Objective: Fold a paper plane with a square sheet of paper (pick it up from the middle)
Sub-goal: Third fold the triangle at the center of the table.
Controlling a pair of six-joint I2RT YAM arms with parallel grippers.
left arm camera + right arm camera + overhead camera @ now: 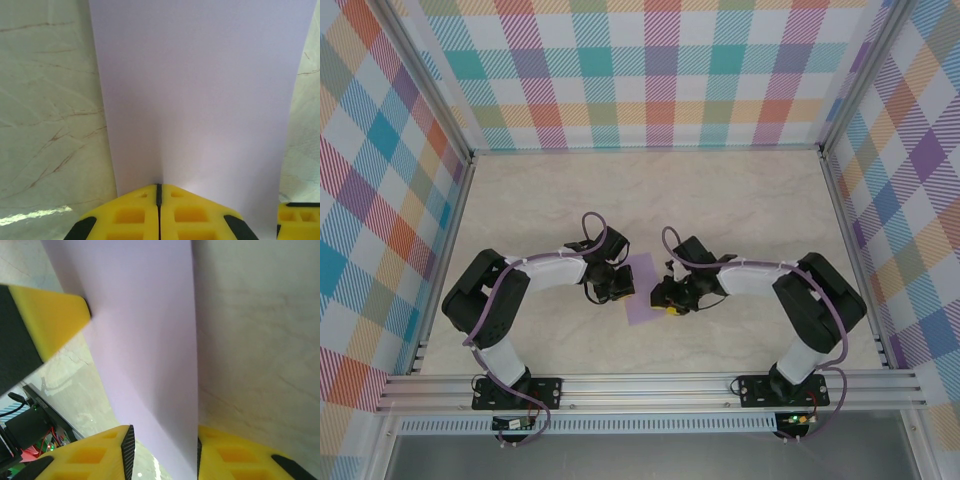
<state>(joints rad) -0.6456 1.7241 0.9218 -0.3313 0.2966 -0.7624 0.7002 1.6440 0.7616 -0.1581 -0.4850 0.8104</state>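
Gripping the square sheet of paper (pixel 642 295) at 9 o'clock, my left pincer (pixel 159 189) is clamped tight; I read the right pincer (pixel 165 442) straddling 3 o'clock, jaws apart.

The cream, brown-veined, marble-look tabletop (pixel 740 200) spreads beyond the left claw (pixel 623 287) and the right claw (pixel 667 300). Between them lies a thin lavender-purple square sheet of paper (pixel 642 285); whether it touches the tabletop is unclear.

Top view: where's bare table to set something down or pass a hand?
Free: the wide far band of table between the back wall and the left arm and right arm; also the near strip between the purple sheet and the front rail. Crowded: centre, where left pincer and right pincer meet at the sheet.
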